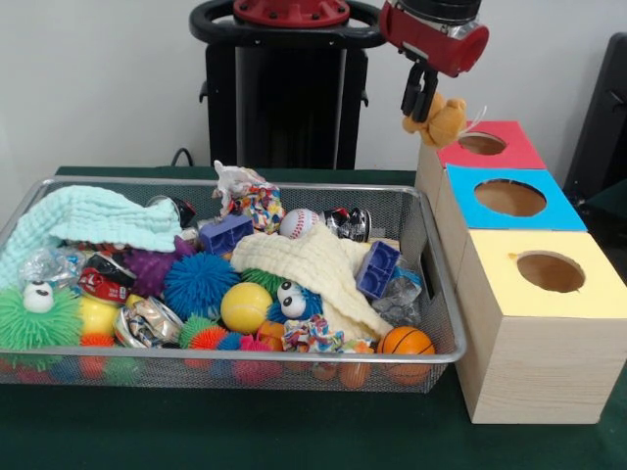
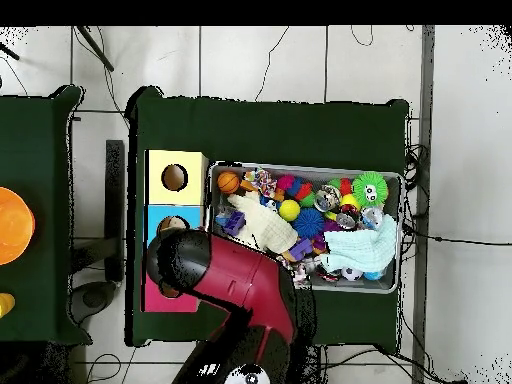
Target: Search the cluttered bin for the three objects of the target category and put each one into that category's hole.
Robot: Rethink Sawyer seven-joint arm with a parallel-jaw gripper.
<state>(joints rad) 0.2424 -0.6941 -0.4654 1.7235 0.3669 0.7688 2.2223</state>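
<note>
Green table, gripper [image 1: 423, 106] clamped on plush toy [image 1: 443, 119] above red box [image 1: 514, 152]; should centre over hole [image 1: 481, 144] before releasing.

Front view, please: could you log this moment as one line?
gripper: shut on plush toy | position: left of red box hole | bin: cluttered

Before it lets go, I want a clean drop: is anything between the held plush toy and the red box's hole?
Nothing visible: the plush toy hangs in the pincer beside the open red box hole.
</note>
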